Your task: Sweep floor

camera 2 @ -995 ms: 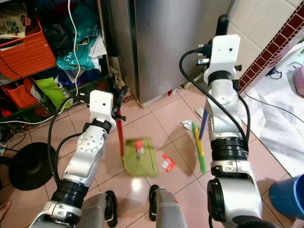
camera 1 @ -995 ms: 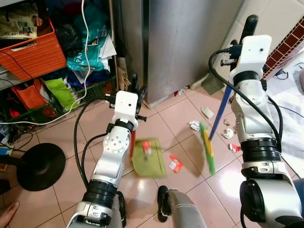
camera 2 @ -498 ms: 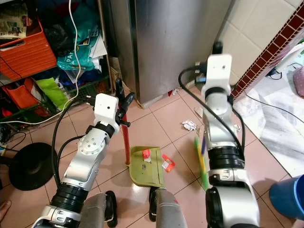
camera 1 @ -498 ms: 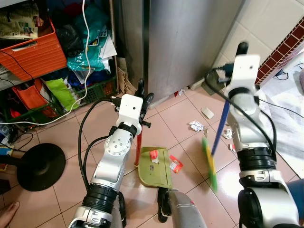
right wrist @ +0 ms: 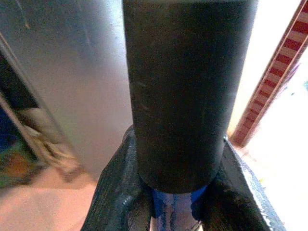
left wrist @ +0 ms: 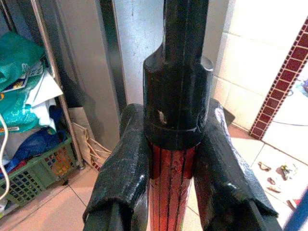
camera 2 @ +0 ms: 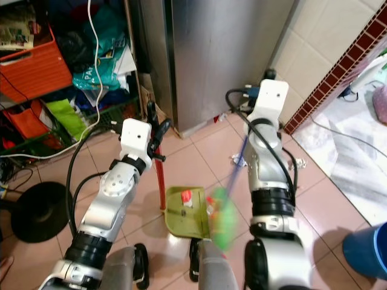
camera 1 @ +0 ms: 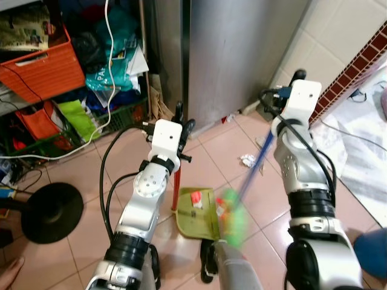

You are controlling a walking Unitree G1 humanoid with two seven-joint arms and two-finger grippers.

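Pink tiled floor point(camera 1: 72, 175) runs up to a steel cabinet point(camera 1: 236, 54) at twelve o'clock, with cluttered shelves and an orange crate point(camera 1: 42, 66) off at ten. Left claw point(camera 1: 181, 121) is clamped round the red handle point(camera 1: 177, 184) of the green dustpan point(camera 1: 199, 212), which sits on the tiles right in front of the robot's feet. Right claw point(camera 2: 266, 75) grips the black top of the broom's blue pole point(camera 1: 254, 169), and the green broom head point(camera 1: 233, 211), blurred in mid-swing, is at the pan's open edge beside a red scrap point(camera 2: 211, 208). Another red scrap point(camera 1: 196, 197) lies on the pan.

To finish the stroke well, I'd keep the pan's lip flat on the tiles and steady, and bring the bristles low and short so the scrap slides in rather than skipping over.

Crumpled white paper point(camera 1: 247, 160) lies at one o'clock, unswept. A black round stand base point(camera 1: 51, 211) sits at nine, and a cable point(camera 1: 36, 158) trails there.
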